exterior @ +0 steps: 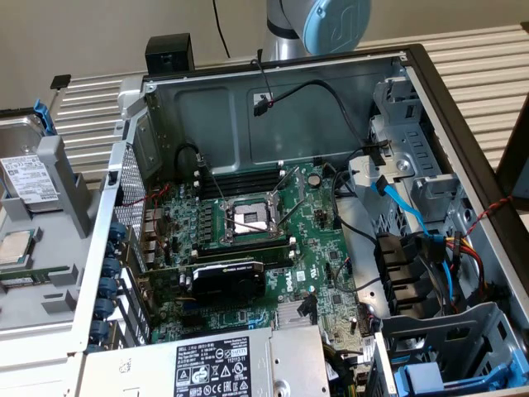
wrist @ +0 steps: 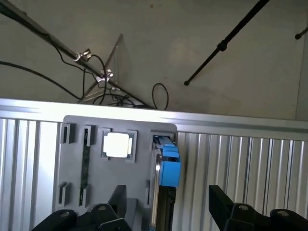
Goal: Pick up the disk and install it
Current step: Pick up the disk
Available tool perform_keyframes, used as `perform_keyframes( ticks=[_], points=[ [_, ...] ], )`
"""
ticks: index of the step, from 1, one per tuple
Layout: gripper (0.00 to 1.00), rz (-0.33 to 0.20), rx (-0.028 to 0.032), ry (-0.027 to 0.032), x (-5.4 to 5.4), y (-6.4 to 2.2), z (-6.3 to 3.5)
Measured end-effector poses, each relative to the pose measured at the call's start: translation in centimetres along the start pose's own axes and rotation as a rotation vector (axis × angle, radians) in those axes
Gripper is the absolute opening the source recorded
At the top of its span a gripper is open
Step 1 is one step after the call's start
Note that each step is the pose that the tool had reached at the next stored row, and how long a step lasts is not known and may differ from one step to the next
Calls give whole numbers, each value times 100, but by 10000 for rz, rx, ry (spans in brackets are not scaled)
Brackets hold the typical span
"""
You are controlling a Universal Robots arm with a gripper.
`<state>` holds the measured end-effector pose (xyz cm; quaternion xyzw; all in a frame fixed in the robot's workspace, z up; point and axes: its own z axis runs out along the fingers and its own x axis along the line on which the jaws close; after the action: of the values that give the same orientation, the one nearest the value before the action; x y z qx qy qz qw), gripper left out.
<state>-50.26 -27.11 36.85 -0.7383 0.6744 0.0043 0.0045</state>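
The disk, blue-framed, white-labelled, sits in a grey holder.

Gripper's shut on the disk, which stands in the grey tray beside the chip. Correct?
No: the gripper is open, jaws apart on either side of the disk, not gripping it, as the wrist view shows. The disk does stand in the grey tray beside the chip.

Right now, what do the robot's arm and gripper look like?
The arm is a silver-grey metal tube with a round light-blue cap on its joint. The gripper is matte black, with two angular, tapering fingers. A rounded grey screw head sits at the base of each.
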Motion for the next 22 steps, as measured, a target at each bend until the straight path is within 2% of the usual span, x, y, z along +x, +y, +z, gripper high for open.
perform_keyframes(
  ticks=[4, 8, 10, 16, 18, 22],
  points=[
    [78, -600, -9, -1, 0, 0, 40],
    [78, -692, 2, 0, 8, 1, 109],
    [78, -619, 22, 3, 10, 4, 146],
    [78, -29, 31, 5, 13, 4, 248],
    [78, 37, 11, 4, 17, 5, 274],
    [78, 151, -66, -3, 29, 5, 323]
  ],
)
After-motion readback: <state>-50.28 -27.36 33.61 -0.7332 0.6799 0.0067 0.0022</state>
